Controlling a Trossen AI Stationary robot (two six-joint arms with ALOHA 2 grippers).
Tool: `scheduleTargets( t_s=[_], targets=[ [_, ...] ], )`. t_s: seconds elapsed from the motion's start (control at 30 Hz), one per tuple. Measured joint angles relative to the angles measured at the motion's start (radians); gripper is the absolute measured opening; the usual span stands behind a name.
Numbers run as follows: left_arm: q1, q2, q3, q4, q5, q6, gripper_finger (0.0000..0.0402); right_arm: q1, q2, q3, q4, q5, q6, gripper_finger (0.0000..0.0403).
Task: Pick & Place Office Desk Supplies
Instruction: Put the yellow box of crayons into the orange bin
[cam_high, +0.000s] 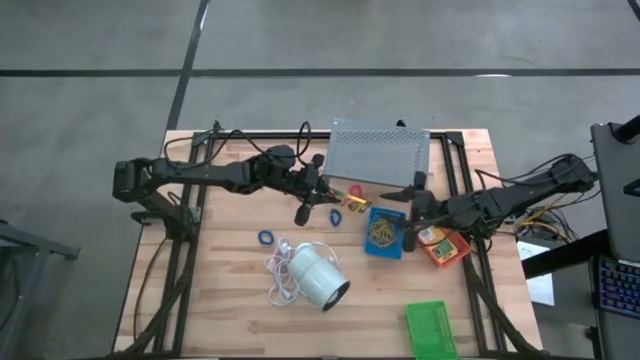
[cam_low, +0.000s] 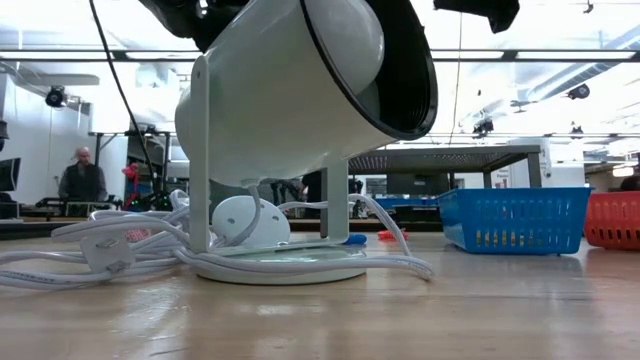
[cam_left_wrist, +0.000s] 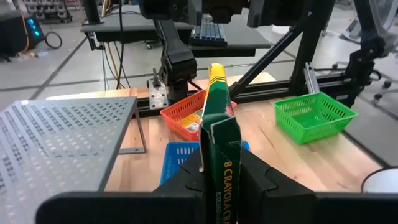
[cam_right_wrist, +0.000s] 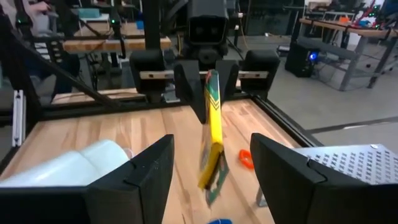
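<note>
The crayon box is clamped upright in the left gripper, clear of the table, for carrying to a tray, judged to be the red tray, while the right gripper moves in with fingers apart to take it.

on my screen the table is light wood with planks in pale tan. the arms and their frame are black. the box in the left gripper is yellow and dark green, with yellow letters on the green part. the right gripper has dark fingers. i see a blue tray with tan bands inside, a red-orange tray with a yellow-orange box in it, and a bright green tray with a mesh pattern. the metal stand is grey with small holes in rows. the lamp and its cord are white. one small loop is blue, another one is red.
</note>
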Motion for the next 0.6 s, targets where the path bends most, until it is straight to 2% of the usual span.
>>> scheduleTargets(
  t_s=[0.23, 0.6],
  targets=[
    [-0.003, 0.000, 0.000, 0.001, 0.000, 0.066, 0.0043, -0.024, 0.073, -0.001, 0.067, 0.000, -0.030, 0.0210],
    [-0.003, 0.000, 0.000, 0.011, 0.000, 0.071, 0.0043, -0.111, 0.189, -0.002, 0.171, 0.000, -0.038, 0.0210]
  ],
)
